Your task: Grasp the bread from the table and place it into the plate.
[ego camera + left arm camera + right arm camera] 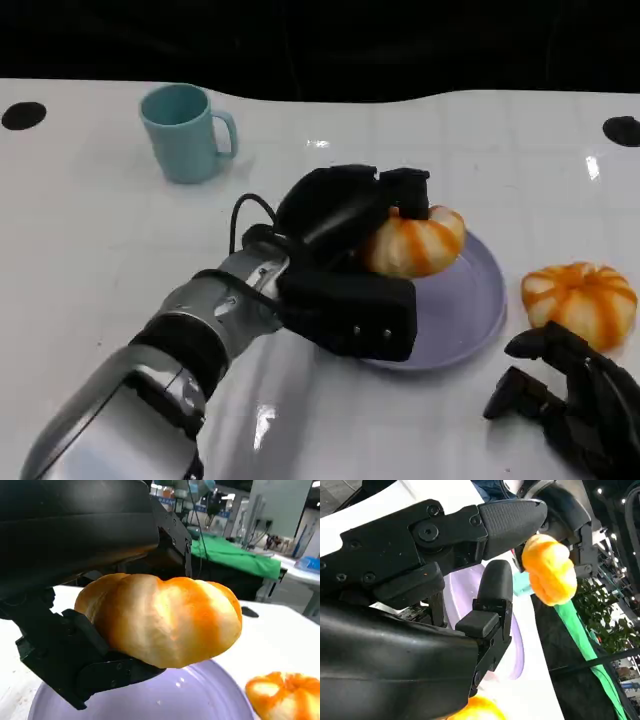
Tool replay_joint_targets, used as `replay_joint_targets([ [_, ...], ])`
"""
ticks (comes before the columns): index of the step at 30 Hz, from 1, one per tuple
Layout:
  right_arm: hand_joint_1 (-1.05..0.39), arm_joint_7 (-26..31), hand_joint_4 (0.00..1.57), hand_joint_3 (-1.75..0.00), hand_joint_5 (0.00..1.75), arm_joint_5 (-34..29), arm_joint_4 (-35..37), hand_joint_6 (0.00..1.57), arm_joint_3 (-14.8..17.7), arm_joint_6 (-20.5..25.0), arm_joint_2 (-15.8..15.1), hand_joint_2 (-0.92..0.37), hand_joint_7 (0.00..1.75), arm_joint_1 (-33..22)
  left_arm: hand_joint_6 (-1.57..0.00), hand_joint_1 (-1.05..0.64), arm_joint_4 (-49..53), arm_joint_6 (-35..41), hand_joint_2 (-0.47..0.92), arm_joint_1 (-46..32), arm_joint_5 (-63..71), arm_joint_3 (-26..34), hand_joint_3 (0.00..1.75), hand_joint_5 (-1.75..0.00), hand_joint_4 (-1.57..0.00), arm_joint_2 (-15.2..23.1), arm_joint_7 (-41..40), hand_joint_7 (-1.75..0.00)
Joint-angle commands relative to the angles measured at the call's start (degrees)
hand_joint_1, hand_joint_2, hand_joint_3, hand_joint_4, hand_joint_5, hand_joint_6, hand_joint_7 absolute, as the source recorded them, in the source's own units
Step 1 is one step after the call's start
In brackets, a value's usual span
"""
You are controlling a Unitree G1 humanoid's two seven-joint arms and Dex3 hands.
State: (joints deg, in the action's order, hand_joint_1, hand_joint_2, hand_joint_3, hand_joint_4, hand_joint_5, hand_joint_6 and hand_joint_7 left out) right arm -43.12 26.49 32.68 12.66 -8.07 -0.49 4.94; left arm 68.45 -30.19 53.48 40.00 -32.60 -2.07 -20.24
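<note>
The silver left forearm (170, 370) lies nearest the camera, reaching from about seven o'clock toward the middle of the glossy white counter (90, 230). At its end the black many-fingered left hand (345, 255) grips a round, orange-and-cream ridged bread roll (415, 242), its fingers (75, 655) closed round the roll's underside and back.

The round lavender plate (470, 310) sits directly beneath the roll, which hangs over the plate's ten o'clock part, clear of its surface; the left wrist view shows a gap between roll and plate. The roll's long axis runs roughly nine to three o'clock, sticking out of the fingers toward three o'clock. So the coming move looks like a short straight lowering and a release, with no sideways travel needed.

A second orange-and-cream ridged bread roll (580, 303) rests on the counter at three o'clock of the plate, just beside its rim. The black right hand (570, 400) rests at five o'clock, holding nothing, its fingers apart and loosely bent, nearer that second roll than the plate.

A pale teal ceramic mug (188, 132) stands at eleven o'clock, well apart.
</note>
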Motion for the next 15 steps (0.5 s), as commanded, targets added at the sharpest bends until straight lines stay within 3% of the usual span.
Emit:
replay_joint_targets([
  [1, -0.5, -0.69, 0.67, -0.23, 1.48, 0.43, 0.63, 0.6, 0.44, -0.23, -0.3, -0.92, 1.16, -0.74, -0.68, -0.18, 0.72, 1.36, 0.62, 2.28, 0.6, -0.72, 1.04, -1.75, -0.88, -0.2, 1.2, -1.75],
  [3, -0.5, -0.73, 0.67, -0.23, 1.48, 0.43, 0.66, 0.6, 0.46, -0.25, -0.29, -0.92, 1.16, -0.73, -0.68, -0.19, 0.73, 1.43, 0.62, 2.31, 0.5, -0.83, 1.03, -1.75, -0.88, -0.2, 1.22, -1.75],
  [4, -0.5, -0.26, 0.67, -0.23, 1.48, 0.21, 0.46, 0.6, 0.41, -0.23, -0.24, -0.92, 1.16, -0.85, -0.62, -0.21, 0.71, 1.73, 0.65, 2.9, 0.03, -0.81, 0.94, -1.7, -0.82, 0.1, 4.56, -1.58],
  [5, -0.51, 0.1, 0.68, -0.22, 1.47, 0.03, 0.3, 0.61, 0.38, -0.21, -0.2, -0.92, 1.16, -0.94, -0.61, -0.26, 0.65, 1.97, 0.77, 3.34, -0.34, -0.76, 0.64, -1.6, -0.68, 0.34, 7.16, -1.05],
  [6, -0.52, 0.07, 0.68, -0.22, 1.47, -0.08, 0.42, 0.61, 0.36, -0.4, -0.25, -0.92, 1.16, -0.92, -0.66, -0.29, 0.65, 2.38, 0.84, 3.82, -0.98, -0.5, 0.45, -1.55, -0.61, 0.53, 10.63, -0.66],
  [7, -0.51, -0.02, 0.68, -0.22, 1.47, -0.13, 0.54, 0.61, 0.36, -0.54, -0.28, -0.92, 1.16, -0.87, -0.59, -0.41, 0.58, 2.63, 0.89, 4.13, -1.73, -0.07, 0.35, -1.12, -0.46, 0.67, 13.66, -0.31],
  [8, -0.51, -0.16, 0.68, -0.22, 1.47, -0.13, 0.66, 0.61, 0.36, -0.65, -0.31, -0.92, 1.16, -0.82, -0.55, -0.48, 0.41, 2.81, 0.9, 4.21, -2.23, 0.27, 0.31, -0.84, -0.42, 0.74, 15.41, -0.17],
  [9, -0.51, -0.14, 0.68, -0.22, 1.47, -0.02, 0.63, 0.61, 0.42, -0.56, -0.25, -0.92, 1.17, -0.82, -0.52, -0.52, 0.2, 3.17, 0.91, 4.32, -3.08, 0.77, 0.29, -0.69, -0.4, 0.85, 17.89, -0.1],
  [10, -0.51, -0.08, 0.68, -0.22, 1.47, 0.07, 0.56, 0.61, 0.46, -0.45, -0.19, -0.92, 1.17, -0.84, -0.41, -0.68, -0.04, 3.44, 0.92, 4.34, -3.65, 1.11, 0.33, -0.49, -0.3, 0.94, 19.48, -0.04],
  [14, -0.51, 0.06, 0.68, -0.22, 1.47, 0.12, 0.37, 0.62, 0.49, -0.38, -0.08, -0.92, 1.17, -0.93, -0.33, -0.79, -0.95, 4.37, 0.92, 4.39, -3.69, 1.33, 0.35, -0.33, -0.24, 1.31, 22.29, 0.0],
  [15, -0.5, 0.11, 0.68, -0.22, 1.47, 0.1, 0.29, 0.62, 0.48, -0.4, -0.04, -0.92, 1.17, -0.97, -0.23, -0.92, -1.15, 4.7, 0.92, 4.53, -3.35, 1.03, 0.53, -0.27, -0.13, 1.51, 22.82, 0.0],
])
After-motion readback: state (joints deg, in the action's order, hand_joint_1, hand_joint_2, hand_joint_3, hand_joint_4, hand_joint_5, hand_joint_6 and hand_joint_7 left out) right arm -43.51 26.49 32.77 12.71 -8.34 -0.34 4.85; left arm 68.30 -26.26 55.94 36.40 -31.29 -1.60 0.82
